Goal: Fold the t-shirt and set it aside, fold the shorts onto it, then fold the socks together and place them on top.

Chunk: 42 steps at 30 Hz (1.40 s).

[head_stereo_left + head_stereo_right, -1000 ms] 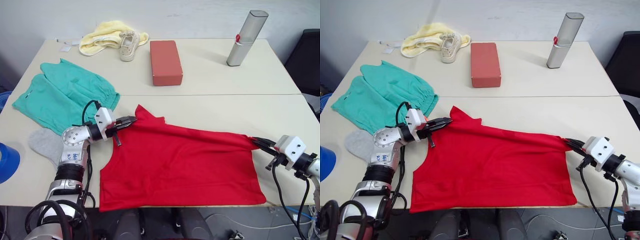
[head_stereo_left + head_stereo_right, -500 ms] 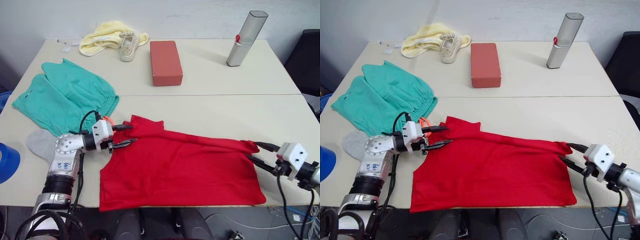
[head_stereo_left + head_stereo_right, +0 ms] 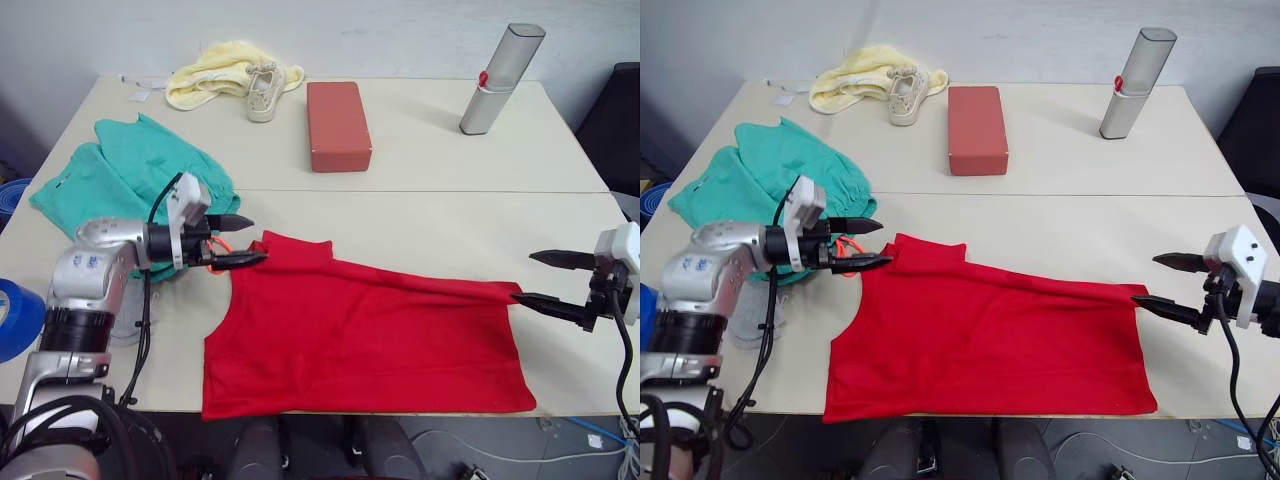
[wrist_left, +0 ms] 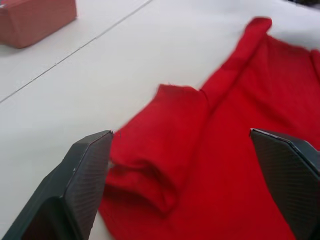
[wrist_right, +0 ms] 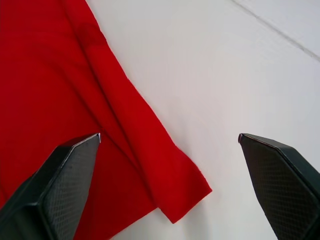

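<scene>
T-shirt (image 3: 360,335) partly folded at frame bottom, both hands (image 3: 235,240) (image 3: 548,280) open, empty; shorts (image 3: 125,180) upper left, unfolded; sock folding not begun.

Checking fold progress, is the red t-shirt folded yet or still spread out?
Partly folded: the t-shirt lies flat on the table with its far part doubled over, one sleeve end showing. Both grippers are open, off it.

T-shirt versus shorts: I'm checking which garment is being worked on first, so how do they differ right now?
The t-shirt is red, the shorts teal. The t-shirt lies between the open left gripper and right gripper; the shorts sit bunched behind the left one. Both lie on the table.
</scene>
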Motion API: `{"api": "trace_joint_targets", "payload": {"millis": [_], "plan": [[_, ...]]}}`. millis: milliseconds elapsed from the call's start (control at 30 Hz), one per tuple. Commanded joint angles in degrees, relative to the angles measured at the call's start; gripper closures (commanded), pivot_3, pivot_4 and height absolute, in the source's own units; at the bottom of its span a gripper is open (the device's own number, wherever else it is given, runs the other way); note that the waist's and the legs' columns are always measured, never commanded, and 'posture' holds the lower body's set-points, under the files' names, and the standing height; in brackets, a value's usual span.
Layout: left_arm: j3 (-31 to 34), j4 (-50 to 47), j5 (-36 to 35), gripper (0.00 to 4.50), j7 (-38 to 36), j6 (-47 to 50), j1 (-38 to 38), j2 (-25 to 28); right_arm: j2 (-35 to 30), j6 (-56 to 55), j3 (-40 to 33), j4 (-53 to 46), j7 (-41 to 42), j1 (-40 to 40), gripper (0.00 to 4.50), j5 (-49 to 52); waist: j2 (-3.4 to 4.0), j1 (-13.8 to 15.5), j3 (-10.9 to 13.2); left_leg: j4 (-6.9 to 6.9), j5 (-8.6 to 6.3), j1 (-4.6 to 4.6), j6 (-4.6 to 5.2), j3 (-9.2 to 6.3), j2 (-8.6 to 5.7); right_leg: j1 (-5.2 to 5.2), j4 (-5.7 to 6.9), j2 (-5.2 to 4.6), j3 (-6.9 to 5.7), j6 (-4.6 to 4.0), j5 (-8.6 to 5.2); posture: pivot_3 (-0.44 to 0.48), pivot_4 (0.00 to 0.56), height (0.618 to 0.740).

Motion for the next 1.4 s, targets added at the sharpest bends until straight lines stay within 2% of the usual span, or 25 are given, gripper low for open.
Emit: {"api": "trace_joint_targets", "payload": {"millis": [33, 133, 267, 633, 733, 1100, 1133, 1200, 1300, 1400], "plan": [[-4.3, 6.2, 3.8, 0.03, 1.8, 7.4, -5.3, 0.3, -0.5, 4.6, 4.8, 4.3, 1.9, -5.7, 0.00, -2.7, 0.02, -0.2, 0.0, 0.01, 0.00, 0.01, 0.00, 0.04, -0.06, -0.02, 0.02, 0.03, -0.02, 0.00, 0.00, 0.000, 0.150, 0.740], [-7.3, 12.4, 6.9, 0.03, 3.0, 7.2, -10.0, -2.8, -0.3, 8.6, 10.5, 9.6, 2.8, -11.7, 0.00, -6.5, 0.04, -0.3, 0.0, 0.01, 0.01, -0.01, 0.00, 0.09, -0.04, -0.11, 0.09, 0.01, -0.04, 0.01, 0.00, 0.000, 0.150, 0.740], [-9.1, 17.8, 9.6, 0.03, 4.2, 6.5, -13.4, -6.0, 1.8, 11.0, 13.2, 14.6, 3.7, -17.4, 0.00, -8.2, 0.04, -0.4, 0.0, 0.02, 0.01, -0.03, -0.01, 0.17, -0.04, -0.19, 0.15, 0.00, -0.09, 0.01, 0.00, 0.000, 0.150, 0.740], [-9.9, 21.7, 11.4, 0.03, 1.7, 5.5, -15.2, -8.5, 3.6, 13.6, 15.2, 20.2, 6.5, -22.6, 0.00, -10.9, 0.05, -0.4, 0.0, 0.07, 0.01, 0.00, -0.03, 0.22, 0.02, -0.22, 0.27, -0.07, -0.09, 0.00, -0.01, 0.000, 0.150, 0.740], [-9.6, 22.3, 11.6, 0.66, 1.4, 4.8, -15.2, -8.9, 4.1, 13.5, 15.3, 21.2, 7.1, -23.7, 0.64, -11.5, 0.05, -0.4, 0.0, 0.08, 0.01, -0.01, -0.03, 0.22, 0.01, -0.22, 0.29, -0.06, -0.09, 0.00, -0.01, 0.000, 0.150, 0.740], [-6.9, 25.0, 11.8, 4.23, 2.9, -1.7, -14.7, -11.4, 4.0, 10.8, 14.5, 21.1, 8.8, -23.0, 4.48, -13.1, 0.06, -0.4, 0.0, 0.09, 0.01, -0.03, -0.04, 0.22, 0.01, -0.24, 0.29, -0.10, -0.11, 0.00, -0.01, 0.000, 0.150, 0.740], [-6.7, 25.1, 11.8, 4.48, 3.0, -2.1, -14.7, -11.5, 4.1, 10.5, 14.3, 21.1, 8.8, -23.0, 4.50, -13.1, 0.06, -0.4, 0.0, 0.09, 0.01, -0.03, -0.04, 0.22, 0.01, -0.24, 0.30, -0.11, -0.11, 0.00, 0.00, 0.000, 0.150, 0.740], [-5.0, 25.0, 11.3, 4.48, 3.9, -3.9, -14.4, -12.0, 3.9, 10.0, 13.5, 20.2, 9.0, -22.6, 4.50, -12.3, 0.06, -0.4, 0.0, 0.09, 0.01, -0.02, -0.04, 0.22, 0.01, -0.24, 0.30, -0.12, -0.10, 0.00, -0.01, 0.000, 0.150, 0.740], [-1.1, 22.9, 9.3, 4.48, 3.8, -11.5, -13.1, -12.2, 4.5, -0.3, 8.8, 17.4, 9.9, -20.5, 4.50, -10.1, 0.06, -0.4, 0.0, 0.08, 0.00, -0.03, -0.05, 0.22, 0.03, -0.24, 0.31, -0.15, -0.11, 0.00, -0.01, 0.000, 0.150, 0.740], [-0.3, 19.3, 9.3, 4.48, -0.7, -20.2, -10.5, -10.5, 4.7, -8.4, 6.3, 15.8, 8.3, -18.2, 4.50, -10.7, 0.06, -0.5, 0.0, 0.08, -0.01, -0.02, -0.08, 0.23, 0.04, -0.24, 0.31, -0.15, -0.11, 0.00, 0.00, 0.000, 0.150, 0.740]]}}
